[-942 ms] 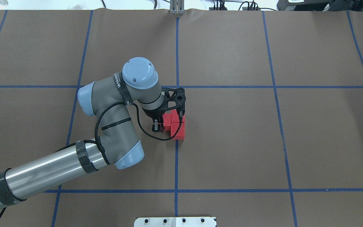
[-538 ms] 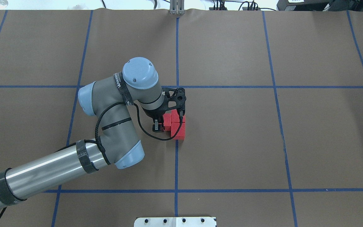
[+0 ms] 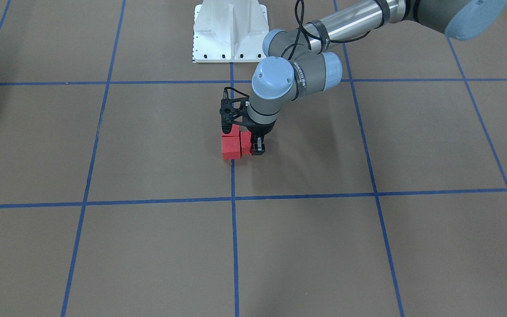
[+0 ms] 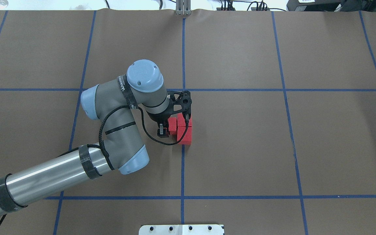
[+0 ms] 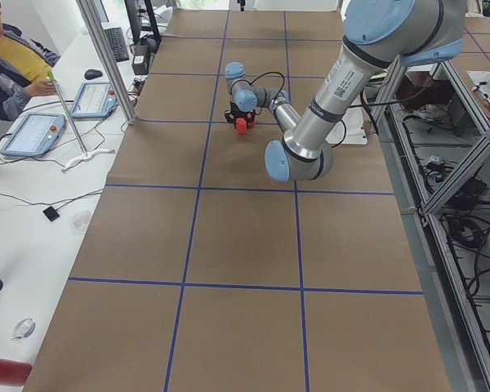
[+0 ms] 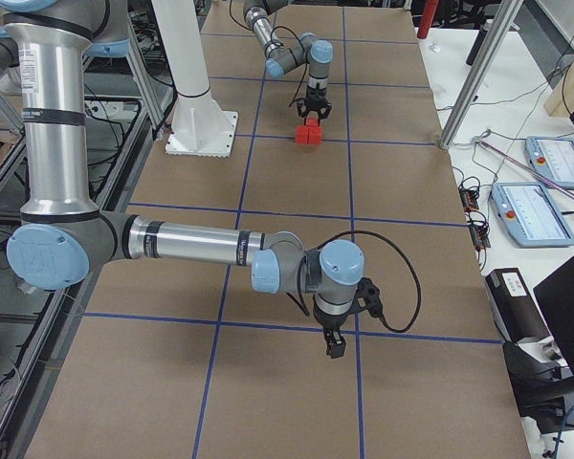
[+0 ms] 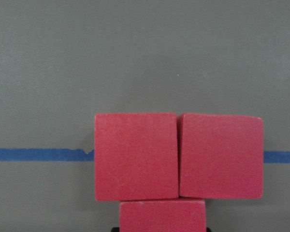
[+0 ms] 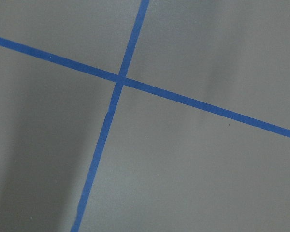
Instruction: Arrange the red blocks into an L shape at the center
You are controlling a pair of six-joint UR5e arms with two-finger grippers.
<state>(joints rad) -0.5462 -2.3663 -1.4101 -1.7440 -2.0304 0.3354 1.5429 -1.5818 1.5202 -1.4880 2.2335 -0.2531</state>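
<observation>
Three red blocks [image 7: 135, 157] touching, L-shaped; left pincer [image 4: 170, 129] astride one.

We see a brown tabletop [image 4: 240, 147] marked into large squares by blue tape lines [image 4: 182, 169]. Near its middle, three red blocks [image 4: 185, 136] lie touching, two side by side and a third against them, straddling one line. A white mounting plate [image 3: 229, 31] stands at the robot's edge.

1. The blocks [image 7: 136, 157] look matt red to me, with faintly grainy faces and no shine.
2. The tabletop [image 4: 240, 147] wears a matt brown, paper-like sheet.
3. Its grid lines [image 4: 183, 169] look like smooth blue tape.
4. The left arm [image 4: 44, 182] shows me a glossy metal tube, matt grey joints and pale blue caps.
</observation>
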